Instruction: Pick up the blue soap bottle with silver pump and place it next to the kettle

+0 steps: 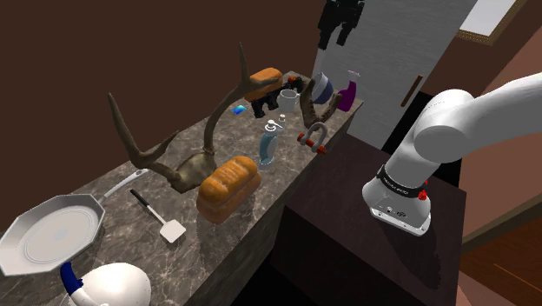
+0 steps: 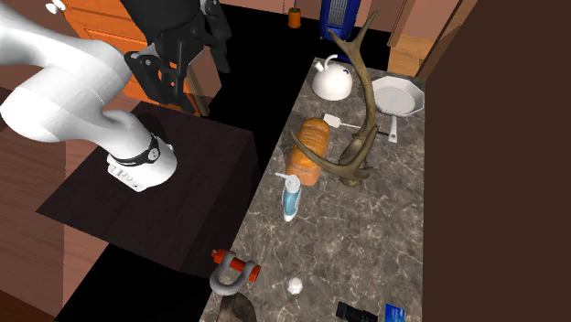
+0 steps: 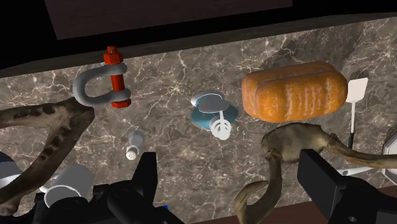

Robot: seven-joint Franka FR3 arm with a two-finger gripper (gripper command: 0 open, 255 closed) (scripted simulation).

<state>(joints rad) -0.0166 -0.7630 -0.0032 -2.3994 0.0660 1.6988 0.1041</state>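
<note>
The soap bottle is pale blue and see-through with a white pump, and it stands upright on the dark marble counter between a bread loaf and a shackle. The second exterior view has the bottle near the counter's edge; seen from above, the bottle lies ahead of the fingers. My black gripper hangs high above the counter, open and holding nothing. Its fingers stand wide apart around the gripper's middle. The white kettle with a blue handle sits at the counter's far end, past the loaf and the kettle's neighbouring pan; in the second exterior view the kettle sits beside that pan.
A large antler piece sprawls across the counter next to the bread loaf. A spatula and a white pan lie before the kettle. A grey shackle with a red pin, a mug and a purple spray bottle crowd the other end.
</note>
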